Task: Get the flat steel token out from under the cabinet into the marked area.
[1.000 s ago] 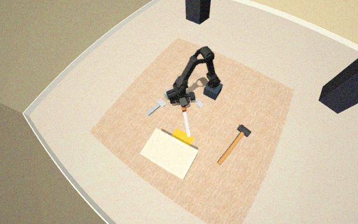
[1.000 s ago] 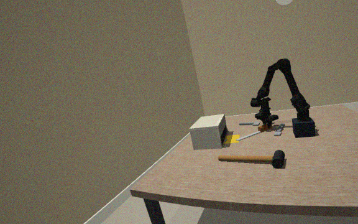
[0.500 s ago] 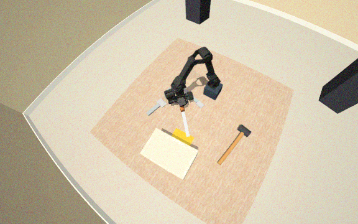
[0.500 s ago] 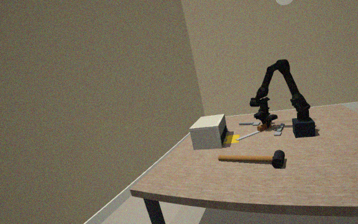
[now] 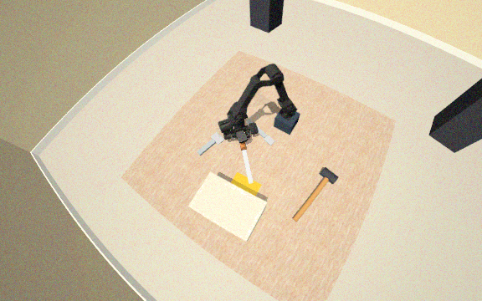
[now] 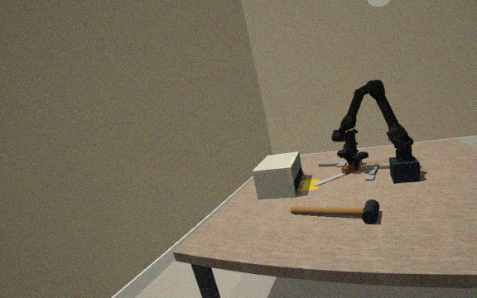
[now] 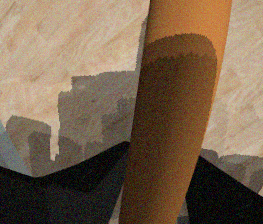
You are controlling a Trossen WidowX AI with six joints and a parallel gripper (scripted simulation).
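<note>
The pale cabinet (image 5: 228,206) (image 6: 275,182) stands on the table, its dark open front facing the arm. The yellow marked area (image 5: 240,179) (image 6: 307,185) lies in front of it. My gripper (image 5: 243,140) (image 6: 350,165) is shut on the orange-brown handle (image 5: 243,146) (image 6: 348,170) (image 7: 177,100) of a tool with a long, thin, pale blade (image 5: 247,163) (image 6: 330,180). The blade points towards the cabinet, and its tip is over the marked area, outside the cabinet. I cannot make out the steel token in any view.
A grey flat-ended tool (image 5: 208,146) (image 6: 330,165) lies on one side of my gripper, and another grey piece (image 5: 266,137) (image 6: 373,171) on the other. A hammer with a wooden handle (image 5: 311,198) (image 6: 327,211) lies on the table, off to the side of the cabinet.
</note>
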